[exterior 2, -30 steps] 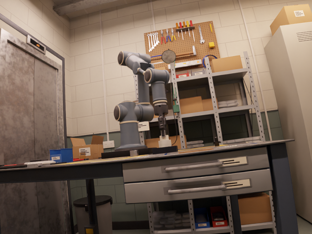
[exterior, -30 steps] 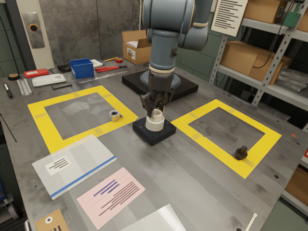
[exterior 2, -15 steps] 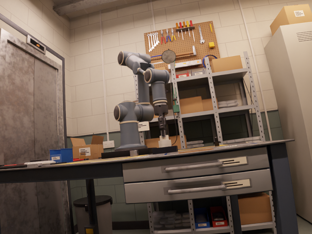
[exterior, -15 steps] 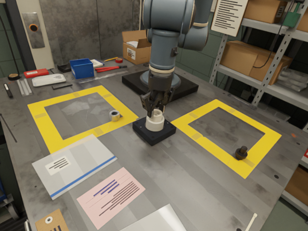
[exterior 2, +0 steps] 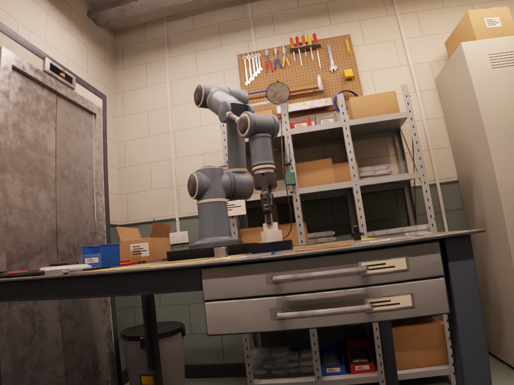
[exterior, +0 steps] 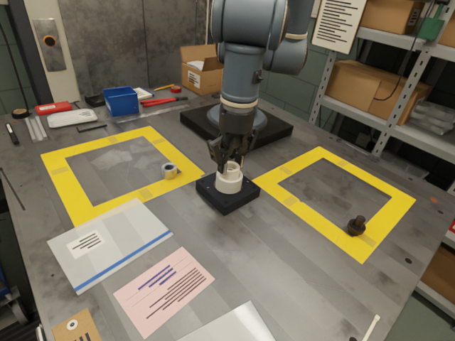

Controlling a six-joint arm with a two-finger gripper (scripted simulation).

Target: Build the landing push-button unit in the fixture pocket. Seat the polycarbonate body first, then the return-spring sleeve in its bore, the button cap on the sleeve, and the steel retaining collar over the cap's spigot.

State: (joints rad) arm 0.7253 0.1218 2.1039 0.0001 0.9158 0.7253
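The return-spring sleeve (exterior: pixel 232 169) is partly hidden by my gripper (exterior: pixel 230 165), which grips it where it stands upright in the bore of the white polycarbonate body (exterior: pixel 228 182). The body sits in the pocket of the black fixture (exterior: pixel 228 191) at the middle of the bench. From the second side camera the sleeve (exterior 2: pixel 270 226) rises above the body (exterior 2: pixel 271 237). The dark button cap (exterior: pixel 356 225) stands on the right yellow frame's near edge. The steel retaining collar (exterior: pixel 169 170) lies inside the left yellow frame.
The arm's black base plate (exterior: pixel 235 124) lies just behind the fixture. Papers (exterior: pixel 106 242) lie on the near left of the bench. A blue bin (exterior: pixel 120 100), a cardboard box (exterior: pixel 201 75) and hand tools line the far edge. Shelving (exterior: pixel 386 84) stands to the right.
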